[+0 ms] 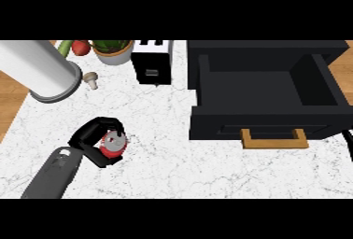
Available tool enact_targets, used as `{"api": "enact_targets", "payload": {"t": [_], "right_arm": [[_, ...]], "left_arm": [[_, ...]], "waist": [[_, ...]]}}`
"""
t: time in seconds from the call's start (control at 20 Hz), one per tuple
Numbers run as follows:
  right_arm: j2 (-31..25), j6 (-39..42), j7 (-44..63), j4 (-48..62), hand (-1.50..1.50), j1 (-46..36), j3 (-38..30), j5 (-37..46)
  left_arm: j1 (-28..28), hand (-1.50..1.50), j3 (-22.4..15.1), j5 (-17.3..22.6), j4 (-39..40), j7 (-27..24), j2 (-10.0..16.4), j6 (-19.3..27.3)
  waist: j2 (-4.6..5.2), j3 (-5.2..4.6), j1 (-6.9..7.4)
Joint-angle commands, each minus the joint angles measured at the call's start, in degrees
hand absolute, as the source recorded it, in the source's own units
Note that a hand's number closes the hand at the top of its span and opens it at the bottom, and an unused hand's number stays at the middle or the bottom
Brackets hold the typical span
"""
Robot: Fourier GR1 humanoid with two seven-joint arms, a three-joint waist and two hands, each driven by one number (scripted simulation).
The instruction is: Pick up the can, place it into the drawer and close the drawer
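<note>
A red can (113,144) with a silver lid lies on the white marble counter at the lower left. My left hand (95,136) is curled round it, fingers over its top and thumb below. To the right stands a black drawer unit (207,121) with its drawer pulled open; the inside (255,86) holds nothing. A wooden handle (273,139) sticks out of the drawer's front. The can sits well left of the drawer. A bit of my right hand shows at the right edge.
A large steel cylinder (38,70) stands at the back left. Near it lie a mushroom (91,79), a potted plant (112,49), a red vegetable (81,46) and a black toaster (151,63). Wooden floor shows past the counter's left edge.
</note>
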Motion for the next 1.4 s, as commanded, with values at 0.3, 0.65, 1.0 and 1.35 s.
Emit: {"api": "enact_targets", "payload": {"t": [0.3,0.65,1.0,1.35], "right_arm": [[0.38,-0.94,1.53,-2.06,-1.50,0.80,-1.01,-0.62],[1.62,-0.30,-0.95,-3.73,-1.50,5.37,0.58,-0.31],[-1.11,1.97,0.16,-4.10,-1.50,3.16,-3.24,-4.48],[1.63,1.25,-1.34,-3.97,-1.50,4.36,-0.95,-1.75]], "left_arm": [[2.26,1.50,17.89,14.24,-3.81,7.46,-3.33,22.20],[5.36,1.50,13.86,15.01,-26.49,21.55,-8.35,30.45],[4.85,1.50,5.42,10.22,-44.82,33.97,-14.19,38.40],[-1.11,1.50,-3.30,9.71,-49.46,43.81,-15.15,45.97]], "waist": [[-0.40,0.11,2.11],[-0.36,0.10,0.74],[-0.22,0.06,0.23],[0.00,0.02,-0.36]]}}
